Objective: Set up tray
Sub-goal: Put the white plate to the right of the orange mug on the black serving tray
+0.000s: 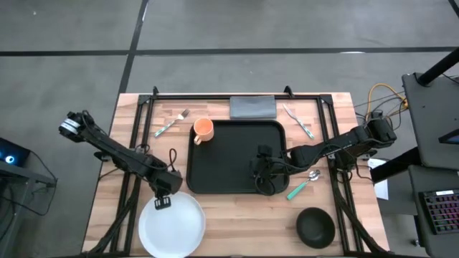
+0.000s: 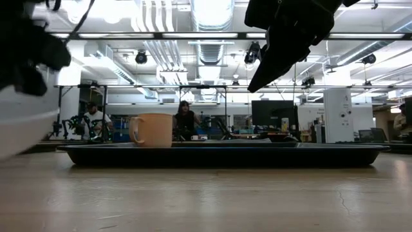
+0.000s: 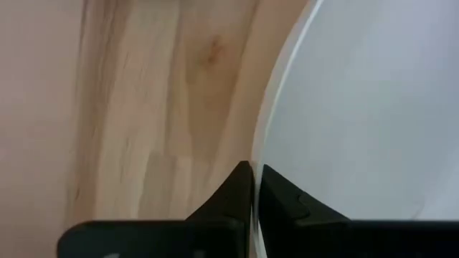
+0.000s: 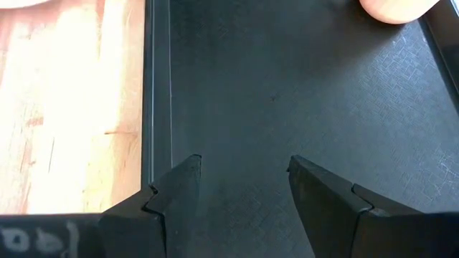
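The black tray (image 1: pixel 229 154) lies in the middle of the table with an orange cup (image 1: pixel 204 130) standing in its far left corner. A round white plate (image 1: pixel 172 226) sits at the near left, just off the tray's near left corner. My left gripper (image 1: pixel 163 201) is shut on the plate's far edge. My right gripper (image 1: pixel 262 175) hangs open over the tray's near right part, and its wrist view shows only bare tray floor (image 4: pixel 287 86) between the fingers (image 4: pixel 183 179). My left gripper pinches the plate's rim (image 3: pixel 262 143) at its far edge between the two fingers, one above the rim and one on its outer side. The fingers come steeply from above. In the low view the plate (image 2: pixel 19 125) looks tilted, its held side raised off the table.
A grey napkin (image 1: pixel 252 107) lies beyond the tray's far edge, with a fork (image 1: pixel 170 123) to its left and a knife (image 1: pixel 297 120) to its right. A teal-handled spoon (image 1: pixel 305 184) and a black bowl (image 1: pixel 315 224) sit at the near right.
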You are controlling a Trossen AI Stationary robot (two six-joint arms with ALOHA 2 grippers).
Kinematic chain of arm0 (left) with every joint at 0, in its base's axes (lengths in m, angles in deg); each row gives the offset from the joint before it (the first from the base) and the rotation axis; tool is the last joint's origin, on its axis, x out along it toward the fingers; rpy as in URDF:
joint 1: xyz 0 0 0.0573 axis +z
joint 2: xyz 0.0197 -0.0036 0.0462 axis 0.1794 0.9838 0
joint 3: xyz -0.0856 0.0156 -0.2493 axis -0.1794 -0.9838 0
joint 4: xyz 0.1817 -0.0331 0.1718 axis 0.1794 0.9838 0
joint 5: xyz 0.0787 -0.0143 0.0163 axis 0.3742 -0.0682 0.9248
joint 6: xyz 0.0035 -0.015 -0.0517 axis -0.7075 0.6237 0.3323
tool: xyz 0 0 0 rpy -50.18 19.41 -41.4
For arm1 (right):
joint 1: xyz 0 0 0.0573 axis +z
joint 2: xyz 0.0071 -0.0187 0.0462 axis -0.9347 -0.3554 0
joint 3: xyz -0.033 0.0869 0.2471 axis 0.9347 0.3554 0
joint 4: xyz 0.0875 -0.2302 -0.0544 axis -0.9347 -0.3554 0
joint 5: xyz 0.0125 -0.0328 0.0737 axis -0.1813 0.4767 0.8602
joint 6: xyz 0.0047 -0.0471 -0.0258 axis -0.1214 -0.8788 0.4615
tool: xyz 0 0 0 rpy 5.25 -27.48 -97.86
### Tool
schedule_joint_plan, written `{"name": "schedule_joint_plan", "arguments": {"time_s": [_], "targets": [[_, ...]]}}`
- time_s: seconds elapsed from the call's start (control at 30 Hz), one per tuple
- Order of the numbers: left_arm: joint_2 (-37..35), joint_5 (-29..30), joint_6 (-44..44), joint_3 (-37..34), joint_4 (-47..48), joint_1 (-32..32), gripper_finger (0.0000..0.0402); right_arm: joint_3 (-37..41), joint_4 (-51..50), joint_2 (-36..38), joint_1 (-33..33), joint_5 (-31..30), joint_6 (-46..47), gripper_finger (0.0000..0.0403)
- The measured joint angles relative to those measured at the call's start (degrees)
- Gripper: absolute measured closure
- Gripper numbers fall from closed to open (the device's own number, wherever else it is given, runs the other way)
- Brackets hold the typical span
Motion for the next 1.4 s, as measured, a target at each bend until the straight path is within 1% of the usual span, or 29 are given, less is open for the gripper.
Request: {"name": "schedule_joint_plan", "arguments": {"time_s": [0.1, 0.23, 0.37, 0.57, 0.6, 0.67, 0.73, 0.8, 0.87, 0.9, 0.97, 1.07, 1.13, 1.2, 1.27, 1.4], "targets": [[0.0, 2.9, -0.4, 6.3, 7.0, 1.0, 0.0401, 0.0, 0.0, 0.0, 0.0, 0.0, 0.0, 0.0202], [0.0, 10.5, -0.1, 15.2, 13.2, 2.3, 0.0401, 0.0, 0.4, 0.0, 0.0, -0.3, 0.6, 0.0202], [0.0, 14.2, -0.5, 22.0, 15.5, 4.5, 0.0401, -0.4, 0.9, 0.0, 0.0, -4.5, 1.7, 0.0202], [0.0, 17.1, -0.7, 26.6, 17.2, 9.0, 0.0401, -3.3, -3.2, 3.3, 0.4, -7.2, 1.6, 0.0202], [0.0, 17.9, -0.8, 26.9, 17.6, 10.2, 0.0401, -3.8, -4.5, 4.1, 0.8, -8.8, 1.0, 0.0202], [0.0, 19.1, -0.9, 27.0, 17.7, 13.2, 0.0401, -4.6, -7.9, 5.8, 2.4, -14.2, -0.8, 0.0202], [0.0, 19.3, -1.9, 26.9, 17.4, 16.9, 0.0401, -5.6, -12.9, 7.8, 4.4, -20.2, -2.3, 0.0202], [0.1, 18.5, -3.4, 26.8, 17.3, 21.2, 0.0401, -6.6, -19.0, 9.4, 5.8, -24.4, -2.3, 0.0202], [0.5, 15.0, -5.5, 27.0, 16.3, 26.2, 0.0401, -7.6, -24.4, 10.4, 6.2, -25.8, -0.1, 0.0202], [0.6, 12.8, -6.8, 27.3, 15.3, 28.9, 0.0401, -8.2, -26.8, 10.6, 5.9, -25.8, 2.1, 0.0202], [1.4, 10.2, -9.3, 28.6, 12.7, 33.6, 0.0401, -9.9, -30.8, 11.1, 4.4, -25.8, 7.6, 0.0202], [3.6, 9.8, -13.7, 32.2, 12.4, 38.2, 0.0401, -12.8, -36.9, 11.4, 1.7, -22.8, 14.5, 0.0202], [6.1, 9.8, -16.8, 35.6, 13.0, 40.1, 0.0401, -14.9, -38.7, 11.4, -0.2, -16.5, 14.9, 0.0202], [9.2, 9.7, -19.6, 40.1, 15.5, 40.9, 0.0401, -17.0, -39.9, 11.3, -1.6, -8.3, 11.7, 0.0202], [12.8, 9.8, -21.9, 45.4, 18.8, 41.3, 0.0401, -19.3, -39.8, 10.9, -2.3, -0.6, 5.3, 0.0202], [22.3, 10.3, -26.0, 56.5, 27.6, 41.7, 0.0401, -25.1, -41.9, 8.7, -2.4, 7.0, -3.9, 0.0202]]}}
